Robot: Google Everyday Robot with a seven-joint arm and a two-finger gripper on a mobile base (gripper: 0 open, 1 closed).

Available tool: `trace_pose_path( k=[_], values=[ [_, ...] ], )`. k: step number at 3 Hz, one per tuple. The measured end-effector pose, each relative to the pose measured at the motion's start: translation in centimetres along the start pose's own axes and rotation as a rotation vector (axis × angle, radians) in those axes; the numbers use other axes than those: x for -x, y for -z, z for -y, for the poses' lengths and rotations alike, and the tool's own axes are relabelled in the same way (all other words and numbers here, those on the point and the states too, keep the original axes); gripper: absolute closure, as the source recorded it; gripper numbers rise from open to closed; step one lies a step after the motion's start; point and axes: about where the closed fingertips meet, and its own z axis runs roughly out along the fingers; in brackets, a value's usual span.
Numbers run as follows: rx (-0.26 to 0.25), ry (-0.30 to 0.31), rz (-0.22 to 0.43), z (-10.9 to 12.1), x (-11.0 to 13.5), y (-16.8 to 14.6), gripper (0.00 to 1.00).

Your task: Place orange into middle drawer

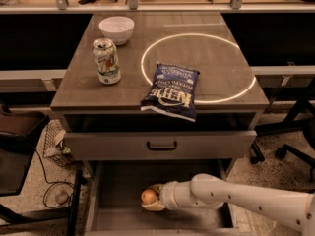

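The gripper (151, 199), at the end of my white robot arm (236, 200), is low inside the wide, shallow grey middle drawer (114, 182), which stands pulled out beneath the closed grey upper drawer with a black bar handle (161, 145). Its tan fingers are clamped on the small round orange fruit (148, 196), one above it and one below. The fruit sits at the gripper's tip, toward the middle of the drawer floor and well back from the front edge.

By my reckoning the carry is done: the fruit is already within the drawer walls. What is left is the release and backing the arm out. I cannot tell whether the fruit touches the floor or hangs just above it. Up on the brown bench (216, 58), the white bowl (116, 29), the soda can (107, 61) and the dark blue chip bag (172, 89) play no part.
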Motion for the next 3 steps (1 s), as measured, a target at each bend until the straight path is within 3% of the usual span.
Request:
trace_pose_path(
  k=[1, 2, 3],
  values=[
    [0.039, 0.001, -0.009, 0.2, -0.8, -3.6, 1.0],
    [0.054, -0.008, -0.003, 0.6, -1.5, -4.8, 0.97],
    [0.054, -0.008, -0.003, 0.6, -1.3, -4.7, 0.74]
  ],
)
